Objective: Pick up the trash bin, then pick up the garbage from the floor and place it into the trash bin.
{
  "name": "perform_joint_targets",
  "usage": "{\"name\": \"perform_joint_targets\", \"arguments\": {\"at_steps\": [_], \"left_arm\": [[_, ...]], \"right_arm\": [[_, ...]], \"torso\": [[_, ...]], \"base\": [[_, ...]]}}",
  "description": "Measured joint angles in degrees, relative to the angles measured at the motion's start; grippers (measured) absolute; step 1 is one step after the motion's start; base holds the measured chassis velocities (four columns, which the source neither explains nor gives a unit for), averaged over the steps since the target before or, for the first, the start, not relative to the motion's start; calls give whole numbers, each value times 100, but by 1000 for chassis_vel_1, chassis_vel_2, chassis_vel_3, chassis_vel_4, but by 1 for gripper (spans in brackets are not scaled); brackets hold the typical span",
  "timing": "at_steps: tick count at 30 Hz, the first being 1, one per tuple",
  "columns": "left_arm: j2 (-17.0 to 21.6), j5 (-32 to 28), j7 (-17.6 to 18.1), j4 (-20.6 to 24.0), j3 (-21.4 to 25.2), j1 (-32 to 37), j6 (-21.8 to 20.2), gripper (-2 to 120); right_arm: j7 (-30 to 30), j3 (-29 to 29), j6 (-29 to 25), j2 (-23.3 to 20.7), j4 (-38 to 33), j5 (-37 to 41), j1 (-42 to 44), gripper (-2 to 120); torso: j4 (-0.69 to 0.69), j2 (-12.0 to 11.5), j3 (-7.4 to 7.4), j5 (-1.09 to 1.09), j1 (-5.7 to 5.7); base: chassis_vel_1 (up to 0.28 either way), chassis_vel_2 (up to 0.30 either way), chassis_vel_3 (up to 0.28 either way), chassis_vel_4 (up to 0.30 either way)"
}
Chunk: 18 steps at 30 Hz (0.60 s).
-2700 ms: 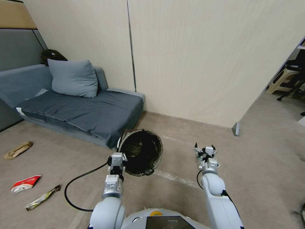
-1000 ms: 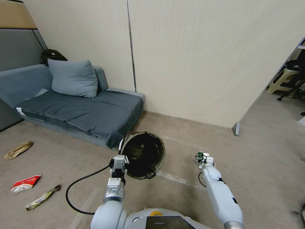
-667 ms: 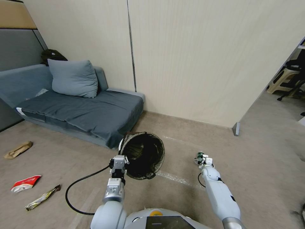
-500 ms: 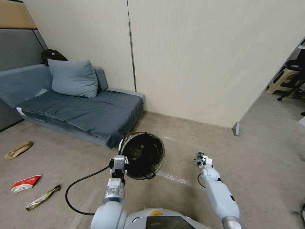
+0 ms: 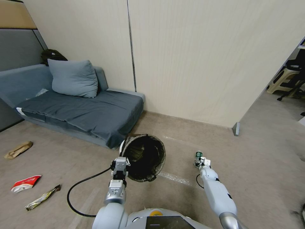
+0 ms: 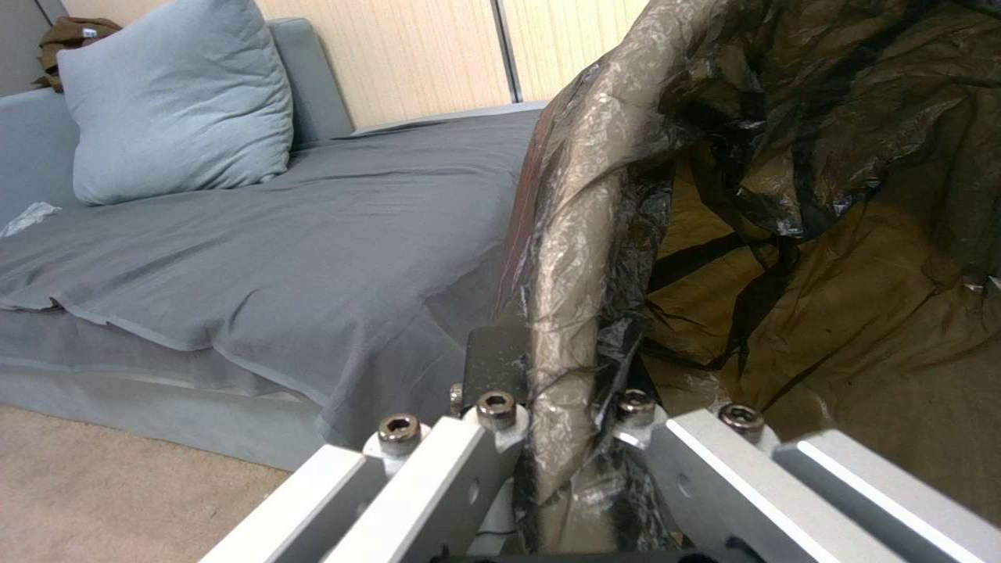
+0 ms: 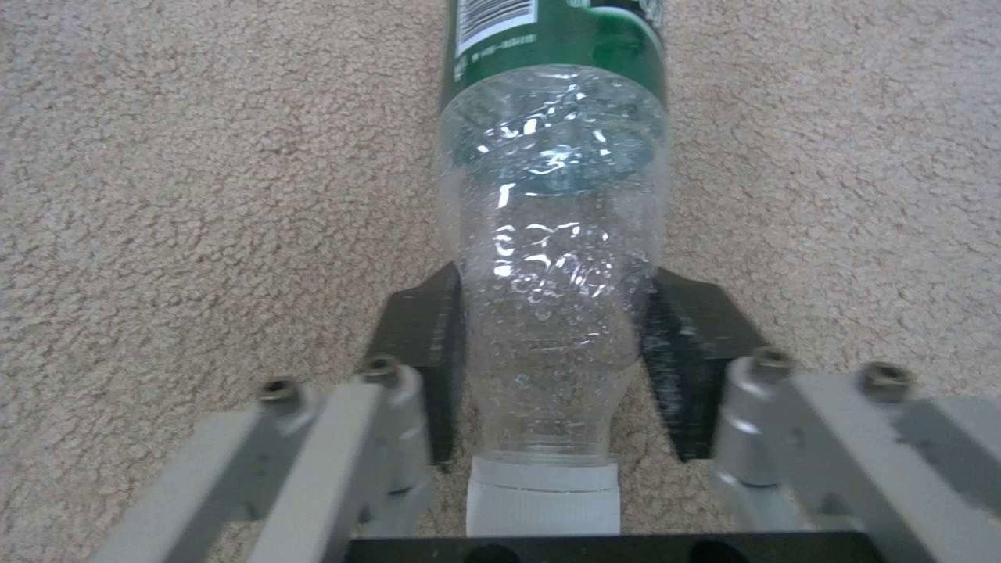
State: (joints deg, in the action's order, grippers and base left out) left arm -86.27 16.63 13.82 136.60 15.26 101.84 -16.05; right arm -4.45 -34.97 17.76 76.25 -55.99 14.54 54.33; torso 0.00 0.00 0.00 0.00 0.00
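Note:
The trash bin [image 5: 144, 156], lined with a black bag, hangs tipped toward me; my left gripper [image 5: 120, 163] is shut on its left rim. In the left wrist view the fingers [image 6: 558, 422] pinch the bag-covered rim [image 6: 568, 234]. My right gripper [image 5: 200, 161] is down on the carpet, closing on a clear bottle [image 5: 199, 155] with a green label. In the right wrist view both pads [image 7: 428, 344] close on the bottle [image 7: 553, 234] near its neck, and it lies on the floor. A red-and-white packet [image 5: 25, 183], a yellow wrapper [image 5: 42, 197] and a brown paper bag [image 5: 18, 149] lie far left.
A grey sofa [image 5: 79, 111] with a cushion [image 5: 73, 78] stands left of the bin, against a beige wall. A black cable [image 5: 79, 187] hangs in a loop from my left arm. A wall end post [image 5: 235, 128] and chairs [image 5: 289, 79] are at the right.
My right arm has reached down and forward to the floor, and its gripper, open before, is now closing on the bottle. The bin in my left gripper has shifted slightly right.

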Motion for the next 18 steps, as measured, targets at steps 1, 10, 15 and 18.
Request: {"name": "perform_joint_targets", "arguments": {"at_steps": [1,10,15,18], "left_arm": [[0,1,0,-28,-21,-2,2,0],[-8,35,-5,-51,-93,-6,7,0],[-15,57,-5,-48,-121,4,14,0],[-19,64,-5,-68,-128,4,22,0]], "right_arm": [[9,0,-15,8,8,-24,-8,27],[24,-11,-66,33,-10,-74,11,22],[27,-27,-121,41,-12,-83,32,22],[25,-32,-201,47,-33,-97,44,22]], "torso": [[0,0,0,0,0],[-1,0,0,0,0],[-1,0,0,0,0],[0,0,0,0,0]], "base": [[0,0,0,0],[0,0,0,0],[0,0,0,0],[0,0,0,0]]}}
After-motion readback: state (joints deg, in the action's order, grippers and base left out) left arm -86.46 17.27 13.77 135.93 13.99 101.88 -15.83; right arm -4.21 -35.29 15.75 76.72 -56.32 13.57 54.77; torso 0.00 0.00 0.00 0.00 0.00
